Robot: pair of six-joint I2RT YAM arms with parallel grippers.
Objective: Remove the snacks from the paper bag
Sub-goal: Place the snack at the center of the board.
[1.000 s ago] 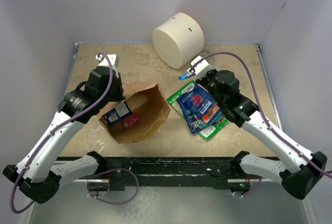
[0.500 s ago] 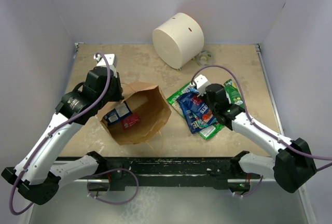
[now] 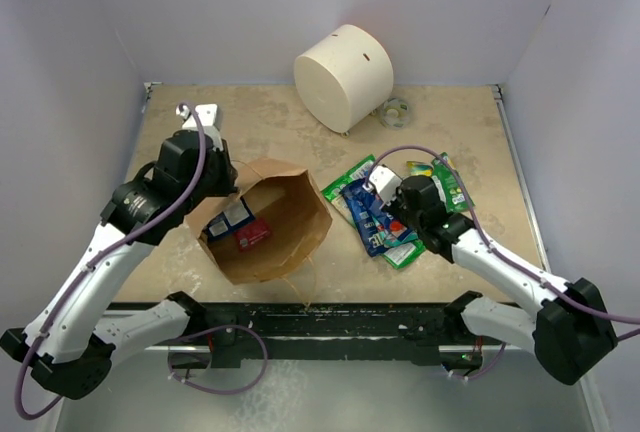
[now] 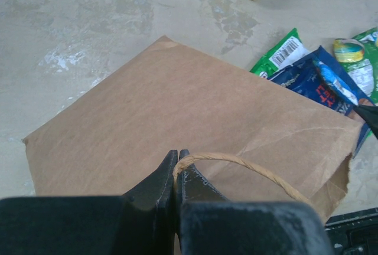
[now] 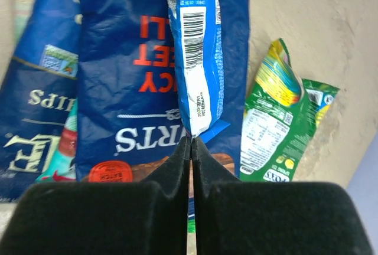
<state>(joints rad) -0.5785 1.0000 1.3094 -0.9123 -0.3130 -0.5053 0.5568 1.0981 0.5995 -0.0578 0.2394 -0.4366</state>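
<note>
The left claw (image 4: 176,169) is pinched together on the paper bag (image 3: 300,214) where its twisted handle (image 4: 248,166) meets the rim, propping the mouth up and open. The right claw (image 5: 190,141) is clamped on the bottom corner of a light blue packet (image 5: 198,60), which hangs over the pile (image 3: 382,224) of dark blue packets lying on the tabletop (image 3: 470,122) just right of the bag, a green packet (image 5: 277,131) beside them. This looks like the set-down. It would go best by lowering the packet flat onto the pile before letting go (a corner pinch on slick foil lets it swing), while the left arm holds the mouth wide for the next reach. A dark blue packet (image 3: 230,217) and a red packet (image 3: 252,234) lie inside the bag, so the task seems partly done. Whether anything lies under those two cannot be told. The left wrist view shows only the bag's outer wall, and the right arm covers part of the pile from above.
</note>
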